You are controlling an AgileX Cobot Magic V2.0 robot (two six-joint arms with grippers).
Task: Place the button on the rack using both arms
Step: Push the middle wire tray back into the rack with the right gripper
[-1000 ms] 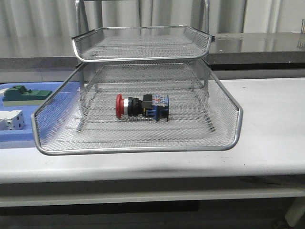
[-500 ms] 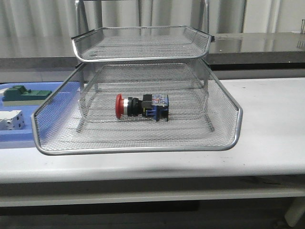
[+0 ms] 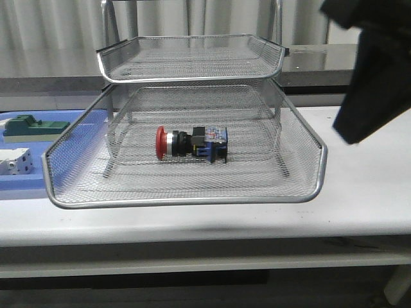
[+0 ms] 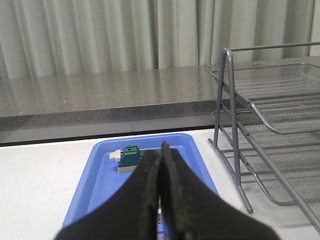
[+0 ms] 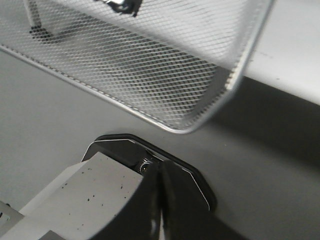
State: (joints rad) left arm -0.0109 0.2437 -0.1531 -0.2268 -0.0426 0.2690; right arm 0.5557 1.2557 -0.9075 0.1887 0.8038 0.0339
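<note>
The button [image 3: 191,143], with its red head to the left and blue block to the right, lies on its side in the pulled-out middle mesh tray [image 3: 302,192] of the silver rack [image 3: 192,58]. My right arm [image 3: 376,70] hangs as a black blurred shape at the upper right, to the right of the tray. In its wrist view the right gripper [image 5: 160,172] is shut and empty, off the tray's front corner [image 5: 190,127]. My left gripper [image 4: 161,154] is shut and empty in front of the blue tray [image 4: 95,180], out of the front view.
The flat blue tray [image 3: 19,186] lies left of the rack and holds a green-and-cream block [image 3: 35,127] and a white boxy part [image 3: 16,160]. The block also shows in the left wrist view [image 4: 131,157]. A grey box [image 5: 85,195] lies under the right gripper.
My right arm has come into the front view at the upper right. The button, the rack and the blue tray have not moved.
</note>
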